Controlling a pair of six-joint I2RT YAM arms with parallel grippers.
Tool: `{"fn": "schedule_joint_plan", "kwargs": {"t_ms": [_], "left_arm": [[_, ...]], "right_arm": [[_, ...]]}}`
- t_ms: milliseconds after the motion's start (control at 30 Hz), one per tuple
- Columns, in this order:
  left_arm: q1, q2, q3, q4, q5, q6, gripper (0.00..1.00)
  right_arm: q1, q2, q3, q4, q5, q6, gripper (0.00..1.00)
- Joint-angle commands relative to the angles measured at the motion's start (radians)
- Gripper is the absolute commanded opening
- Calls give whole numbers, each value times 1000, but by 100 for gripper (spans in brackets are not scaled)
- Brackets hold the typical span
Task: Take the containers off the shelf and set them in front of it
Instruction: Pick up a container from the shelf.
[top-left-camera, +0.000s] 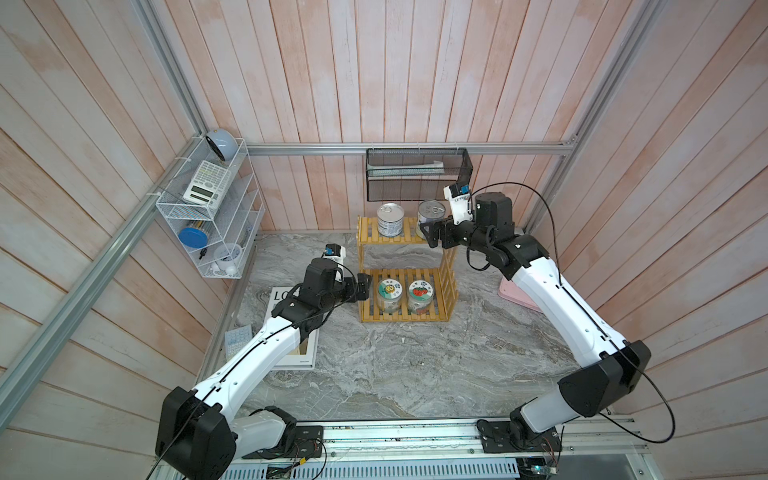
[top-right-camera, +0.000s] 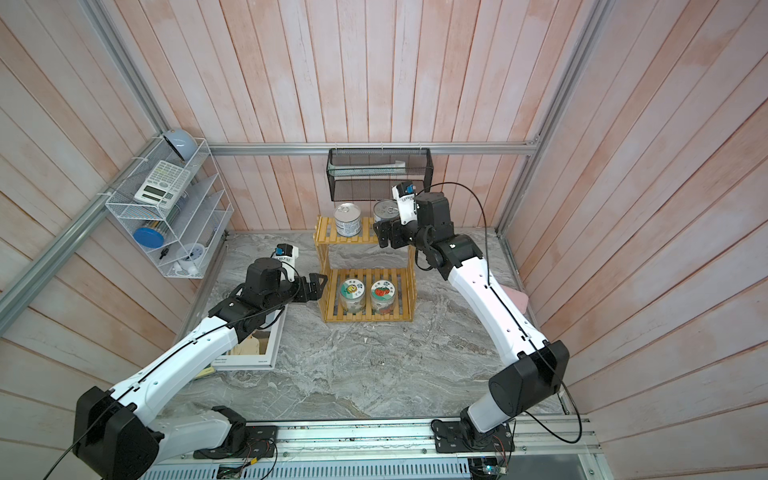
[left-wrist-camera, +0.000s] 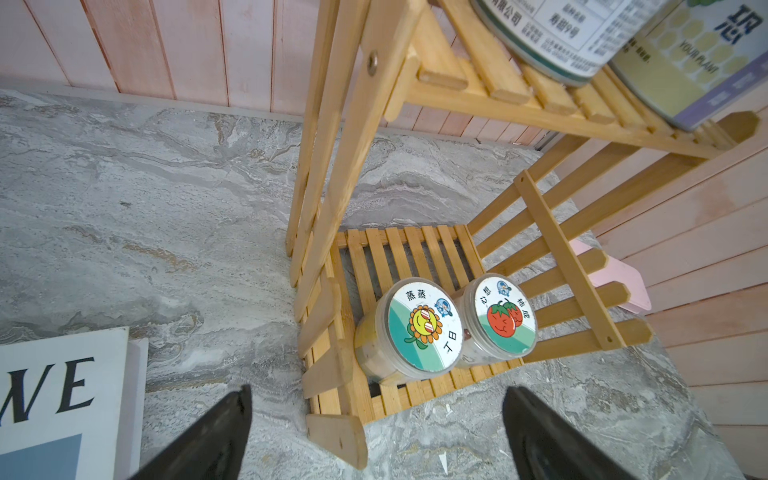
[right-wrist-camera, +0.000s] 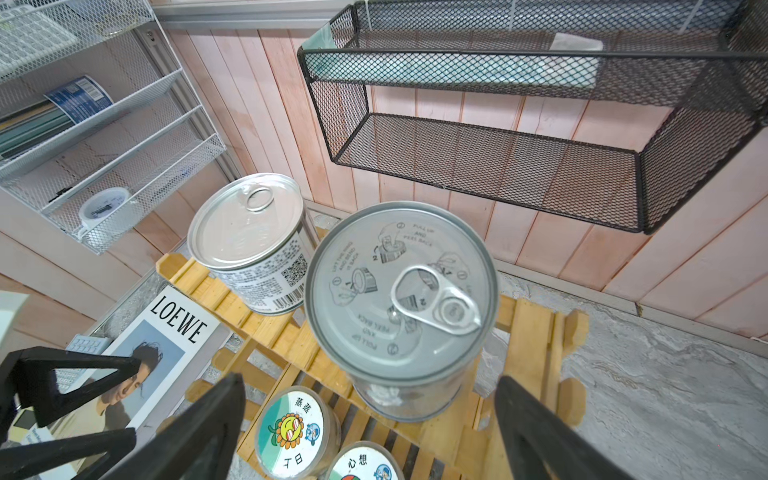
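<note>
The grey marbled worktop (top-left-camera: 415, 365) is carrying the yellow slatted shelf (top-left-camera: 369, 232), which is standing close to the back wall with all four containers sitting on its two tiers. The right hand (top-left-camera: 428, 235) is hovering at the upper tier, its jaws standing wide apart and gripping nothing. In the right wrist view the purple-labelled tin (right-wrist-camera: 401, 291) is showing between the two fingers (right-wrist-camera: 224, 399) with a gap on each side. The left hand (top-left-camera: 365, 286) is hovering just beside the shelf's left side at the lower tier, jaws likewise spread and empty. The purple-labelled tin and the white-blue tin (top-left-camera: 390, 220) are standing upright side by side on the upper tier, the white-blue one lying toward the left arm's side. The two glass jars, the sunflower-lid jar (top-left-camera: 390, 289) and the strawberry-lid jar (top-left-camera: 420, 291), are sitting side by side on the lower tier.
</note>
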Motion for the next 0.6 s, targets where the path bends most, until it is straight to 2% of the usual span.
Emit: {"fn": "schedule_joint_plan", "kwargs": {"t_ms": [0,400,567], "left_arm": [[9,14,-15,22,20,15,100],[18,38,-16,36,25,11,100],[19,41,-15,37,28,9,100]], "right_arm": [[-5,30,45,32,-5,-24,98],[-6,125,118,75,35,-38,98],[-8,157,151,63,32,-30,92]]}}
